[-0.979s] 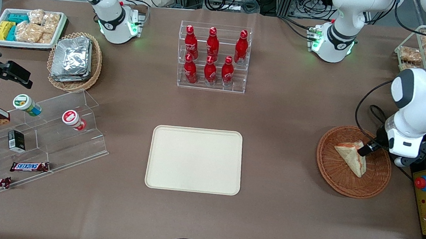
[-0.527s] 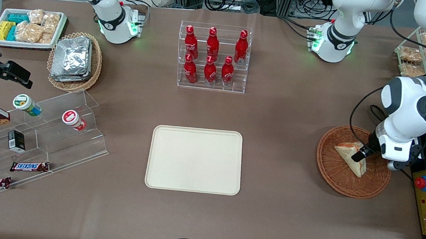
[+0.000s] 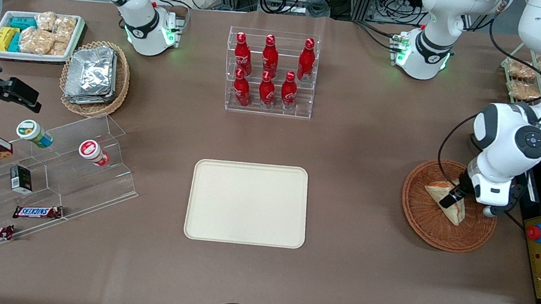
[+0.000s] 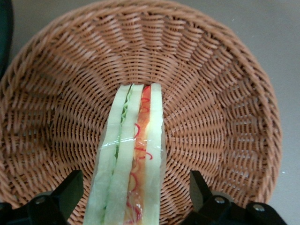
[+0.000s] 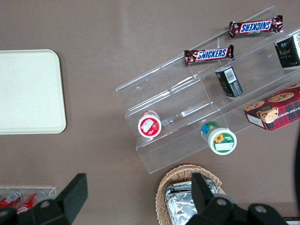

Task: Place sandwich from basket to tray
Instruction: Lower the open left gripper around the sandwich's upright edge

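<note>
The sandwich [image 3: 457, 214], a wrapped triangular wedge, lies in the reddish-brown wicker basket [image 3: 426, 228] toward the working arm's end of the table. In the left wrist view the sandwich [image 4: 133, 154] shows its green, orange and red filling edge, with the basket [image 4: 225, 93] weave all round it. My left gripper [image 3: 452, 200] is above the basket and open. Its black fingers [image 4: 70, 187] stand one on each side of the sandwich with gaps to it, and the gripper [image 4: 133, 197] is still above the wedge. The cream-beige tray [image 3: 247, 203] lies empty at the table's middle.
A clear rack of red bottles [image 3: 270, 72] stands farther from the front camera than the tray. A black control box with a red button [image 3: 537, 232] lies beside the basket. A wire basket of snack packets [image 3: 522, 79], a clear stepped shelf [image 3: 57, 167] and a foil-packet basket [image 3: 95, 78] are also there.
My left arm has shifted toward the table's middle, and the gripper has moved along the sandwich and lower over it. The sandwich has not moved.
</note>
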Controlling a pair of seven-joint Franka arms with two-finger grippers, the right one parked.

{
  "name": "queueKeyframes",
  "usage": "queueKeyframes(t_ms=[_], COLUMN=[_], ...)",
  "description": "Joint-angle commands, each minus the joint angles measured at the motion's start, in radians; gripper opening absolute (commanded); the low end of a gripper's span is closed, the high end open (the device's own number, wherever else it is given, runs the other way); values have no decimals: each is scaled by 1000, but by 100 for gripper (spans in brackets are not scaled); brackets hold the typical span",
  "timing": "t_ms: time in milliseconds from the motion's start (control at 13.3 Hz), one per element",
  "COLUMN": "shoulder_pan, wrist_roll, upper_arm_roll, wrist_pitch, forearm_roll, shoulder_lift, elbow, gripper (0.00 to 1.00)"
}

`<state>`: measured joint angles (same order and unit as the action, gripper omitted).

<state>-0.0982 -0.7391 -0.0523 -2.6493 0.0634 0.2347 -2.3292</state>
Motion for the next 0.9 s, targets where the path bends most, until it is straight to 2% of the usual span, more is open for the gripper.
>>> queueKeyframes(t_ms=[0,75,151,377,603,678,829], shoulder_pan=[0,0,0,-5,-5,-5,0], wrist_roll=[-29,-29,-29,-28,-17,-13,33], upper_arm_roll=[-1,-1,-1,-1,-1,-1,-3], wrist_pitch=[-46,-53,-67,-83,-81,-74,-31], forearm_roll=[21,21,22,29,38,38,42], shoulder_lift=[11,15,18,25,20,9,-21], elbow=[-21,-22,-29,-36,-36,-35,-30], gripper=[100,99,93,59,36,33,33])
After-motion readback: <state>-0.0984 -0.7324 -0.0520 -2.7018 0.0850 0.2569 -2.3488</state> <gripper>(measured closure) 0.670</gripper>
